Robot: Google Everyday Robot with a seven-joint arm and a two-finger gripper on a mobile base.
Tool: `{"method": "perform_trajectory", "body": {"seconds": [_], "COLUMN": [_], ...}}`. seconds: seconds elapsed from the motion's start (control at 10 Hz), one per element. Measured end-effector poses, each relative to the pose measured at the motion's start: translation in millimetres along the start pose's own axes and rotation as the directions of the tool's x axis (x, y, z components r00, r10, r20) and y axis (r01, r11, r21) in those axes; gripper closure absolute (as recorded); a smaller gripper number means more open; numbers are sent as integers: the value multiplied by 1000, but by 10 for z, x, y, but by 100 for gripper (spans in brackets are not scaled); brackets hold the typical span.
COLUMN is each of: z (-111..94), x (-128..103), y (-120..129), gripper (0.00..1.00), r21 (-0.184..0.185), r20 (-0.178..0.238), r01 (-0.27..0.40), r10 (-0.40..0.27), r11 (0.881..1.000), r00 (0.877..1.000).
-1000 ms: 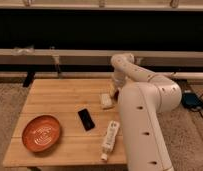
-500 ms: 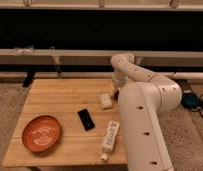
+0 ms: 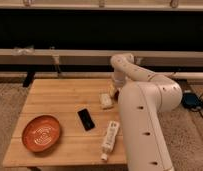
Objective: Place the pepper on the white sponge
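Observation:
The white sponge (image 3: 105, 100) lies on the wooden table (image 3: 55, 100) near its right edge. My gripper (image 3: 113, 91) hangs from the white arm (image 3: 145, 115) just to the right of the sponge's far end, very close to it. The pepper does not show; it may be hidden at the gripper, where I see only a small pale patch.
A black phone (image 3: 85, 119) lies in the table's middle. A long white bottle (image 3: 110, 137) lies near the front edge. A round orange plate (image 3: 41, 133) sits at the front left. A dark wall with rails runs behind the table.

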Motion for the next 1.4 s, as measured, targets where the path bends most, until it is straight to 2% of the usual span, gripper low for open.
{"method": "perform_trajectory", "body": {"seconds": [0.2, 0.3, 0.7, 0.8, 1.2, 1.4], "z": [-4, -3, 18, 22, -26, -241], "x": [-15, -14, -5, -3, -31, -67], "y": [11, 14, 30, 29, 62, 230], "gripper": [43, 50, 92, 98, 100, 100], "r21": [0, 0, 2, 4, 3, -8], "r20": [1, -1, -9, -10, 11, 53], "r01": [6, 8, 14, 15, 20, 50], "r10": [-6, -8, -14, -15, -20, -50], "r11": [1000, 1000, 1000, 1000, 1000, 999], "r00": [1000, 1000, 1000, 1000, 1000, 997]}}
